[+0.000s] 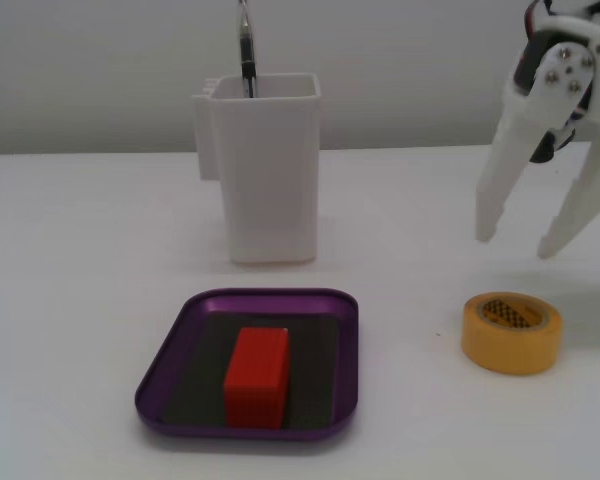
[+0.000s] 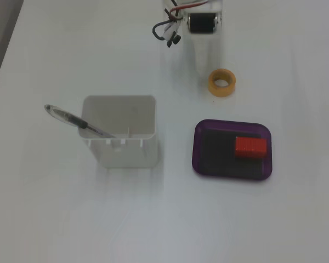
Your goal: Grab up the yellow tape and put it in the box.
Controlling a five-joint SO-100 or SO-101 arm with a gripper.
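The yellow tape (image 1: 512, 332) lies flat on the white table at the right in a fixed view, and near my gripper in the other. My gripper (image 1: 518, 243) hangs open and empty just above and behind the roll, fingertips pointing down, not touching it. In the top-down fixed view only the arm's dark motor (image 2: 202, 23) is clear; the white fingers blend into the table. The purple box (image 1: 270, 297) sits at front centre, apart from the tape; it also shows in the top-down view (image 2: 197, 150).
A red block (image 1: 257, 375) lies inside the box, also seen from above (image 2: 250, 147). A tall white container (image 1: 268, 170) with a pen (image 1: 246, 50) stands behind the box, and to its left from above (image 2: 120, 154).
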